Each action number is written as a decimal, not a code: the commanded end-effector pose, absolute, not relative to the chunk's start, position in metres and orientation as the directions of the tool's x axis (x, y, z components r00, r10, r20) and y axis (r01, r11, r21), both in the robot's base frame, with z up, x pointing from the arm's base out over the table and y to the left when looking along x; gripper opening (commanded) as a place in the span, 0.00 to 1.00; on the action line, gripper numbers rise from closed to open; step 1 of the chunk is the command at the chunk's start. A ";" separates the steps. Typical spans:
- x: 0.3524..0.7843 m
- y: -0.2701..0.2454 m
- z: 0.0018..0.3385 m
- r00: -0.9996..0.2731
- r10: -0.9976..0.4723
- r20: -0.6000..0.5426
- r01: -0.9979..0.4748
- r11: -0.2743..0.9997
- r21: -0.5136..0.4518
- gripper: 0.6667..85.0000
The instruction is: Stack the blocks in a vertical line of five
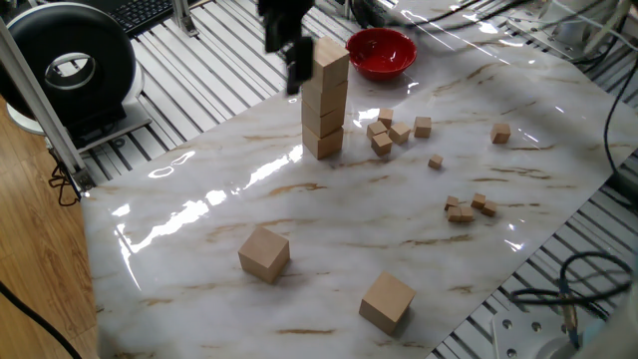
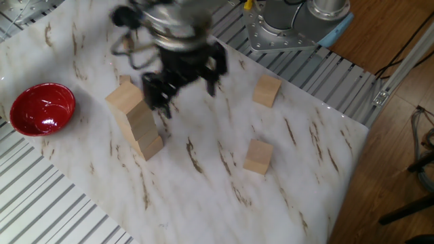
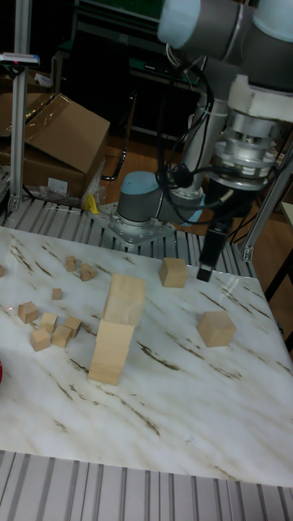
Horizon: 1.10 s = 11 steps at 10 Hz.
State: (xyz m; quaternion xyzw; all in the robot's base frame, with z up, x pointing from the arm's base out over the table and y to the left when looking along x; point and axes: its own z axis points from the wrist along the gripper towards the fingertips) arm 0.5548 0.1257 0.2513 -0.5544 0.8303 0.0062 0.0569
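Four blocks [image 1: 324, 98] stacked right beside my claw [image 2: 182, 85], which hangs released, gripping nothing. Two loose blocks [image 2: 258, 156] sit on the bench [image 1: 329, 229], well apart from my claw.

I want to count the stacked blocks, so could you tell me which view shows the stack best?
One fixed view: the stack stands side-on, its four blocks distinct. The other fixed view looks steeply down on it, and the tall fixed view blurs the block seams.
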 end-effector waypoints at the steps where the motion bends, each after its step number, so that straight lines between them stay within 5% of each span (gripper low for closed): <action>1: 0.554 0.181 0.227 -0.507 -0.843 -0.178 -0.849 0.524 -0.063 1.00; 11: 0.552 0.229 0.132 -0.751 -0.603 -0.271 -0.617 0.786 -0.038 0.98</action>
